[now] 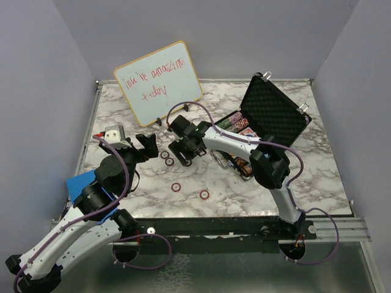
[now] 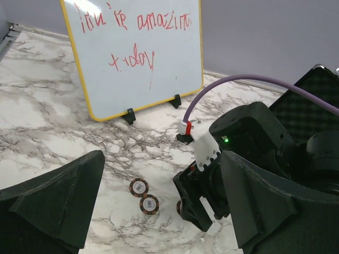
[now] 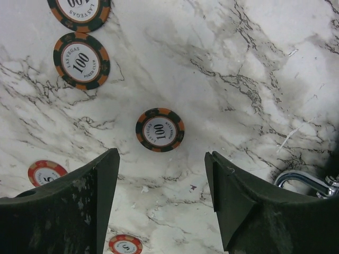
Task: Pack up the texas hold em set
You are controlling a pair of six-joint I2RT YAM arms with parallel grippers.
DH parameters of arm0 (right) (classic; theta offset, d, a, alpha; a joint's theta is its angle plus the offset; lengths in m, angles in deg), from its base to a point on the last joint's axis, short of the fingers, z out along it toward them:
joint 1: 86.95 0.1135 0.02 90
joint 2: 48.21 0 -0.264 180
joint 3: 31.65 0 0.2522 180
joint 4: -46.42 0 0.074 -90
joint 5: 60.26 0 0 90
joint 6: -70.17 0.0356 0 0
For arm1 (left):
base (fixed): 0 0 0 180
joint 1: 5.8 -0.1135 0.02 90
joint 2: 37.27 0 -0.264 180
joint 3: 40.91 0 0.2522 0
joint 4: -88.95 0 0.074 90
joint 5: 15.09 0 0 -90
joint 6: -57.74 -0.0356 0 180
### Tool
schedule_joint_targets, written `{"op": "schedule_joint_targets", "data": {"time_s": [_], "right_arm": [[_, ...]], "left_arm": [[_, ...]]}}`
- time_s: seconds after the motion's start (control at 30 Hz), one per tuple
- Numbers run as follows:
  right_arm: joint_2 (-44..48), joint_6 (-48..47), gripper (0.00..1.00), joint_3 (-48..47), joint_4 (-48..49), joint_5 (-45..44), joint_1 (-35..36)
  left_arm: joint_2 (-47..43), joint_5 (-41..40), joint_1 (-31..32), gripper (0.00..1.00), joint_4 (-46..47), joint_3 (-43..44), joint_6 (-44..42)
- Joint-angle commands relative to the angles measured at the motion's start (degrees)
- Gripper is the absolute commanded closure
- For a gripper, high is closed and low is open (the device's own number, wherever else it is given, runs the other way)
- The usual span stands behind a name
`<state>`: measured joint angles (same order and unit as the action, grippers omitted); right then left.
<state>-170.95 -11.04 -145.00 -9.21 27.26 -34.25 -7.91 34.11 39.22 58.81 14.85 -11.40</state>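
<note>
The black briefcase (image 1: 278, 110) stands open at the back right, with poker chips (image 1: 235, 124) racked in its base. Several loose chips lie on the marble; two black-orange ones (image 1: 167, 159) are close together and two red ones (image 1: 176, 187) lie nearer the front. My right gripper (image 3: 161, 164) is open just above the table. A black-orange "100" chip (image 3: 159, 129) lies flat just beyond its fingertips, untouched. Two more "100" chips (image 3: 81, 61) lie further off. My left gripper (image 2: 161, 196) is open and empty, held high to the left of two "100" chips (image 2: 139, 186), with the right gripper (image 2: 198, 203) beside them.
A yellow-framed whiteboard (image 1: 159, 82) with red writing stands at the back left. Red chips (image 3: 46, 172) lie beside and under my right fingers. A silver latch (image 3: 304, 180) shows at the right edge of the right wrist view. Grey walls enclose the table.
</note>
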Motion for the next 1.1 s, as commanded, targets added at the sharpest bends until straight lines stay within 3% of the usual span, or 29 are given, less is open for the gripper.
{"op": "schedule_joint_targets", "data": {"time_s": [0.0,0.33,0.73,0.9,1.07], "right_arm": [[-3.8,-1.3,0.28,-4.1,-5.0,-1.5,0.0],[-9.9,-2.2,0.29,-8.4,-7.2,-0.5,0.0],[-15.3,1.7,0.60,-11.8,-12.0,-5.3,0.0],[-14.0,2.4,0.67,-12.9,-12.1,-6.9,0.0],[-9.8,2.7,0.66,-13.8,-10.7,-5.6,0.2]], "left_arm": [[-1.0,-2.2,0.1,0.01,-1.2,0.1,-1.2],[-2.9,-2.1,0.1,0.01,-1.2,-1.9,-0.1],[-3.8,-1.3,0.1,0.01,-0.8,-3.1,0.1],[-3.5,-1.0,0.1,0.01,-0.7,-3.2,0.2],[-3.6,-1.0,0.2,0.01,-0.7,-3.3,0.3]]}}
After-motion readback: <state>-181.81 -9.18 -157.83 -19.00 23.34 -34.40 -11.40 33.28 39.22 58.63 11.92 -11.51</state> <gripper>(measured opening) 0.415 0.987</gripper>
